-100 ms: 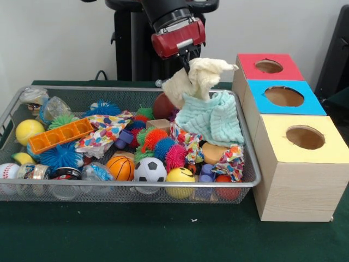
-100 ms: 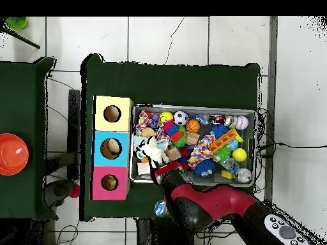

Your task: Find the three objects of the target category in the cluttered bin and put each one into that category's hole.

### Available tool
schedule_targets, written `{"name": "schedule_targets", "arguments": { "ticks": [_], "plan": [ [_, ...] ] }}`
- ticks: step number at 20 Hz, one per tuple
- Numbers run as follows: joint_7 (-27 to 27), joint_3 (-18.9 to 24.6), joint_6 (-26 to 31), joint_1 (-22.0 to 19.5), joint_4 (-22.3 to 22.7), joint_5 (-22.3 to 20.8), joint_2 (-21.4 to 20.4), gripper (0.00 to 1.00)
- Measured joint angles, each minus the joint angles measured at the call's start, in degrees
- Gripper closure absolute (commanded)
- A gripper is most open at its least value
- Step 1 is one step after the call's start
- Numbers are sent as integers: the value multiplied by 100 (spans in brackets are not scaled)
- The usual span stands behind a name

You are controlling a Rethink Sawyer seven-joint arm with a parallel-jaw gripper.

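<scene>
One crumpled cream cloth [image 1: 199, 76], lifted.

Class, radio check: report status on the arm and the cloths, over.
Gripper shut on cream cloth, lifted above wire bin. Mint cloth draped at the bin's edge beside the boxes. Blue hole unobstructed.

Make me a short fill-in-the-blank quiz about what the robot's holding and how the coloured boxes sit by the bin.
1. The gripper holds a cream ____ above the wire bin.
2. Of the three boxes, the one nearest the front-view camera has a ____ top.
3. The middle box's top is ____.
4. The ball beside the basketball is a black-and-white ____ ball.

Missing words: cloth; yellow; blue; soccer
</scene>
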Motion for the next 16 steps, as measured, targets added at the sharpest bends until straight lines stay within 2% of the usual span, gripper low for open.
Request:
{"name": "schedule_targets", "arguments": {
  "ticks": [13,14,16],
  "plan": [
    [0,-3,-74,-34,2,0,-247,100],
    [0,2,-74,-74,2,0,-260,0],
    [0,8,-74,-91,2,0,-260,0]
  ]
}}
